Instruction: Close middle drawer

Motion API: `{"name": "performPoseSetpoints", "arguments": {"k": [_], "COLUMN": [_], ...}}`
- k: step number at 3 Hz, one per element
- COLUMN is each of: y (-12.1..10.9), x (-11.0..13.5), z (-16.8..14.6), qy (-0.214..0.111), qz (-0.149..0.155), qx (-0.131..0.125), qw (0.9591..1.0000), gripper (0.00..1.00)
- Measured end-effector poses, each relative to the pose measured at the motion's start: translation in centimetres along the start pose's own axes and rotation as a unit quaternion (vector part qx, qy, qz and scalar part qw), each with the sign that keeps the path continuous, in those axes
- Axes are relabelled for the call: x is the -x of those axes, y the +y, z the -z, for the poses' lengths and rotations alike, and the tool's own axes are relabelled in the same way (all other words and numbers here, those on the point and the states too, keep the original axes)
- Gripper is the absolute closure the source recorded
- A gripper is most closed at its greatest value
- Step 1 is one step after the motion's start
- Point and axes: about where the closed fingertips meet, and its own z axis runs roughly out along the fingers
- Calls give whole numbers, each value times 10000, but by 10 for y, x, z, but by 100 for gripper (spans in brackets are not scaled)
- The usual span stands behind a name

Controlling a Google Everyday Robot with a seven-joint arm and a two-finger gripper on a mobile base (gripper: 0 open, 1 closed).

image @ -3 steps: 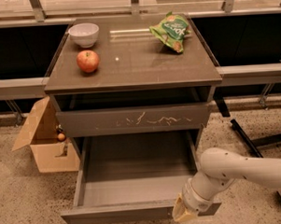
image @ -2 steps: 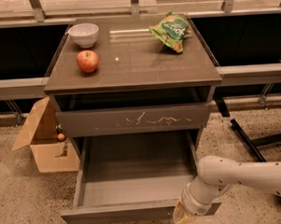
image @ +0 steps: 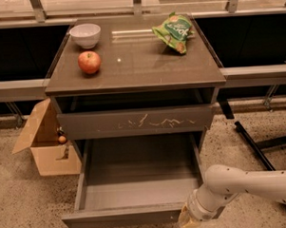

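A white bowl [image: 85, 34] sits at the tabletop's [image: 146, 70] back left corner, with a red apple [image: 89, 61] just in front of it and a green chip bag [image: 173, 32] near the back right corner. A cardboard box [image: 44, 146] stands on the speckled floor. The middle drawer [image: 123, 216] is pulled as far out as a second ago, and the gripper [image: 189, 219] has moved lower near the right end of its front panel; I cannot tell whether it is open or closed.
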Motion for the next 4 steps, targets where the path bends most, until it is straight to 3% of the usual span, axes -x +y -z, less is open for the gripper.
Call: {"name": "performPoseSetpoints", "arguments": {"k": [3,4], "y": [-17,-29], "x": [-11,-14], "z": [1,2], "qy": [-41,-128], "qz": [-52,5], "qx": [-312,-367], "qw": [9995,9992], "gripper": [6,0]}}
